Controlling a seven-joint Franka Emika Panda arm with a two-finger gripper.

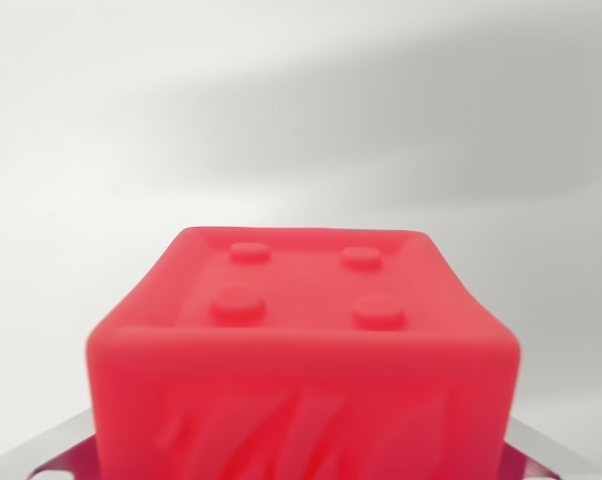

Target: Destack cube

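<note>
One red cube [301,360] fills the lower middle of the wrist view, very close to the camera and a little blurred, with a pale, featureless tabletop [301,110] stretching away behind it. Its upper face is recessed inside a raised rim and carries four round studs [306,282] set in a square, while the near side face shows shallow wavy relief. At the bottom corners of the view, grey metallic edges [51,445] flank the cube; whether these belong to the gripper cannot be told, and neither can it be told whether the gripper is apart or closed on anything. Whatever the cube rests on lies below the frame. It looks like moulded plastic or rubbery material, likely light and fairly stiff, with rounded edges and a smooth sheen that could prove slippery. The sensible hold would be across two opposite side faces, below the rim, squeezing squarely so that the rounded corners do not let it twist.
</note>
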